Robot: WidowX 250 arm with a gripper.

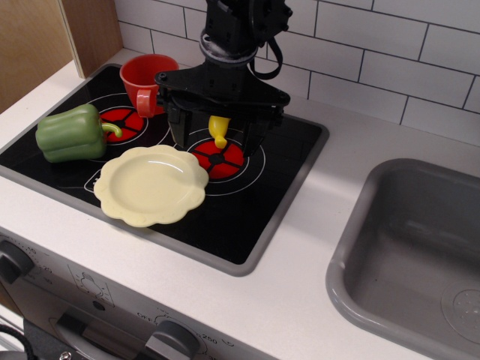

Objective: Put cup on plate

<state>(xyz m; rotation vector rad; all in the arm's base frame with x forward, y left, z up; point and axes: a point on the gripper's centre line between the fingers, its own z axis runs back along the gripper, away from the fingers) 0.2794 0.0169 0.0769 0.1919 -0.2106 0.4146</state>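
The red-orange cup [147, 79] stands upright on the black stovetop at the back left, its handle facing front. The cream-yellow scalloped plate [151, 184] lies on the stovetop at the front and has nothing on it. My gripper [216, 141] hangs over the right red burner, to the right of the cup and just behind the plate. Its two black fingers [178, 129] are spread wide apart and grip nothing. A small yellow piece [218, 130] shows between them; I cannot tell what it is.
A green pepper [71, 133] lies on the left of the stovetop [277, 187], beside the plate and in front of the cup. A grey sink [420, 247] sits at the right. A white tiled wall runs behind. Stove knobs [11, 262] line the front edge.
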